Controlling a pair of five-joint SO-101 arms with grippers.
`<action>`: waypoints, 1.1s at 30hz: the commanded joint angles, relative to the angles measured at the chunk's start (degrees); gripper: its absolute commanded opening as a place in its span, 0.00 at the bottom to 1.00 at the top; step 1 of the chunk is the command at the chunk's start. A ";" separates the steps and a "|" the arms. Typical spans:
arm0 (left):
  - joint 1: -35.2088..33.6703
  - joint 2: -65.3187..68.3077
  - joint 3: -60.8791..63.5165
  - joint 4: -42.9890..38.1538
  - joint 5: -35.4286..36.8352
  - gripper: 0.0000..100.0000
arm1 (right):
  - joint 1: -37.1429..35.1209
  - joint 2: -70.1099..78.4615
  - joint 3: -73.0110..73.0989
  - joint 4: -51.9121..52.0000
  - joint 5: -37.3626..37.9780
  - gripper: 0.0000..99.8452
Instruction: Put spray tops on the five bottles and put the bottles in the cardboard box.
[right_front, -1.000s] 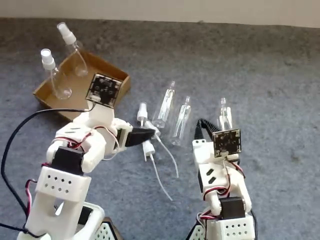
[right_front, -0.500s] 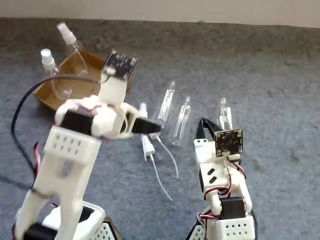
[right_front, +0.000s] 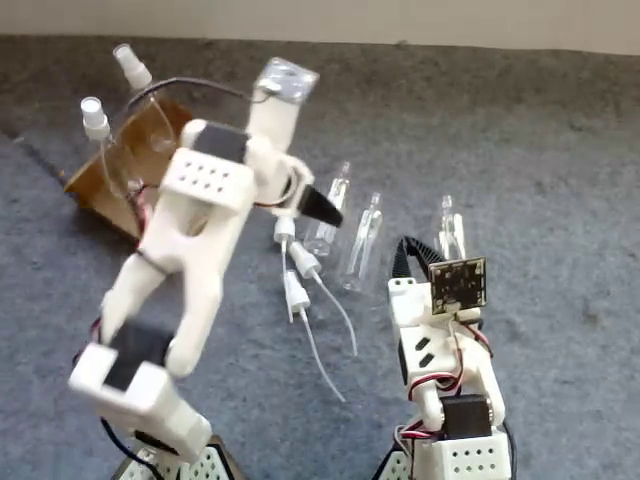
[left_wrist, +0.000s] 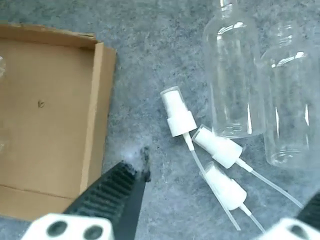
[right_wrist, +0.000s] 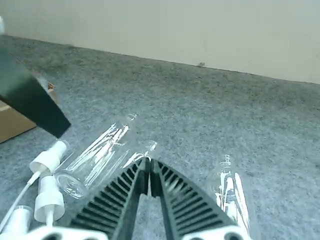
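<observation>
While the left arm (right_front: 190, 230) stands tall over the grey carpet (right_front: 560, 150), the left gripper (right_front: 318, 207) hangs just short of table centre on the nine o'clock side, spread wide and carrying nothing. From the left wrist view, one ribbed black finger (left_wrist: 117, 192) sits close to the box wall. The other finger peeks in well apart from it, with the loose tops down below between them.

And the edges: a pale wall (right_front: 400, 20) closes off the carpet all along twelve o'clock. The carpet runs wide from one through four o'clock, beyond the last bottle.

Over at ten o'clock sits the cardboard box (right_front: 95, 185), close to the carpet's edge. It holds two capped bottles (right_front: 97, 118), their white tops pointing toward eleven. The left arm's own bulk crosses the box's near corner, and its black cable (right_front: 180, 88) arcs above the box.

Centre table now! Three spray tops (right_front: 296, 290) cluster tightly, dip tubes trailing toward five o'clock. Touching that cluster on its two o'clock side lies a pair of open bottles (right_front: 362, 240), side by side, necks toward twelve.

The right arm (right_front: 445, 340) rises from six o'clock. The right gripper (right_wrist: 149, 167) is pressed tight together on nothing. A third open bottle (right_wrist: 230, 192) lies on the carpet just beside it, at about three o'clock of the pair.

A small dark speck (left_wrist: 40, 104) marks the box floor
</observation>
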 joint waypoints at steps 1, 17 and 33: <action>4.09 9.01 -15.52 3.69 0.70 0.43 | 0.48 -0.31 5.93 -0.04 -0.26 0.01; 2.07 44.26 -53.58 8.53 0.62 0.43 | 0.48 -0.31 5.93 0.04 -0.18 0.01; -0.84 57.01 -68.26 10.55 0.44 0.21 | 0.40 -0.31 5.93 0.04 -0.18 0.01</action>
